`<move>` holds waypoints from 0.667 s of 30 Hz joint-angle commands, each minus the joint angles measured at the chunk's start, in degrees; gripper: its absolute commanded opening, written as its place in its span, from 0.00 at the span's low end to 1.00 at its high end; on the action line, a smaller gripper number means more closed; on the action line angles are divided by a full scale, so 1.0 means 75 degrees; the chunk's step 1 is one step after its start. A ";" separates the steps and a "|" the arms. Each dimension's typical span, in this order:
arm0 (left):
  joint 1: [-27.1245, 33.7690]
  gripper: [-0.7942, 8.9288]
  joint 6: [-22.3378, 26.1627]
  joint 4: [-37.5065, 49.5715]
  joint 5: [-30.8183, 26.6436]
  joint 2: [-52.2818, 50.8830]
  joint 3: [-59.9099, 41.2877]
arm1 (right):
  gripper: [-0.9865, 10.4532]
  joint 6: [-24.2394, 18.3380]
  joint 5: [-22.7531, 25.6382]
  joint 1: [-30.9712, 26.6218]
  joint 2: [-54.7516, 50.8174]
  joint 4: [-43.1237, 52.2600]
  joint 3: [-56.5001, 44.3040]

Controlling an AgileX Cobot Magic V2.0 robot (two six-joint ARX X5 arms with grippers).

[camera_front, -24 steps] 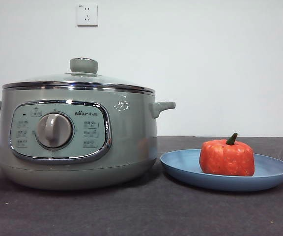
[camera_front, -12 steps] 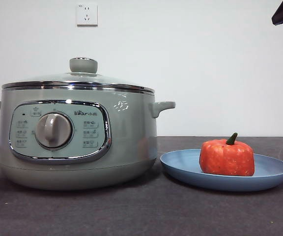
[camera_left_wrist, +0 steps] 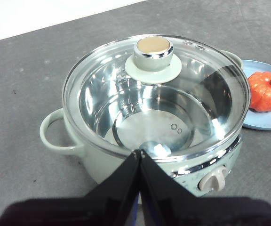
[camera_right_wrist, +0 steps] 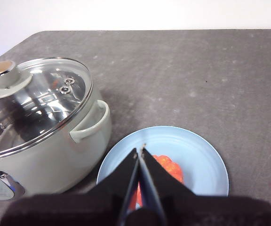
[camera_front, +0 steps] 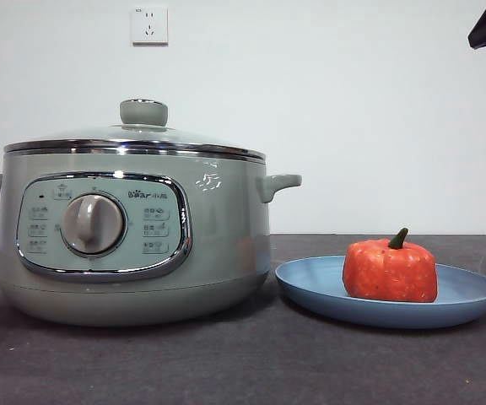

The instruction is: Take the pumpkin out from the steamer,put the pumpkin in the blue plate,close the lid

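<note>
You have the pumpkin [camera_front: 390,270] on the blue plate [camera_front: 471,297], the lid [camera_front: 137,135] seated on the steamer [camera_front: 218,245], and both the left gripper [camera_left_wrist: 139,153] and the right gripper [camera_right_wrist: 139,151] pinched closed on nothing.

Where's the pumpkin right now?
In the front view the pumpkin sits on the blue plate, beside the steamer, whose lid is on. The right hand is above it.

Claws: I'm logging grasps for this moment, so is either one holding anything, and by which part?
Nothing is held. The left claw is shut, empty, above the steamer; the right claw is shut, empty, above the pumpkin.
</note>
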 commanded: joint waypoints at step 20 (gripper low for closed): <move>0.4074 0.08 0.0023 0.2314 0.0423 -0.3652 -0.3381 | 0.09 0.0070 0.0026 0.0012 -0.0003 -0.0035 -0.0050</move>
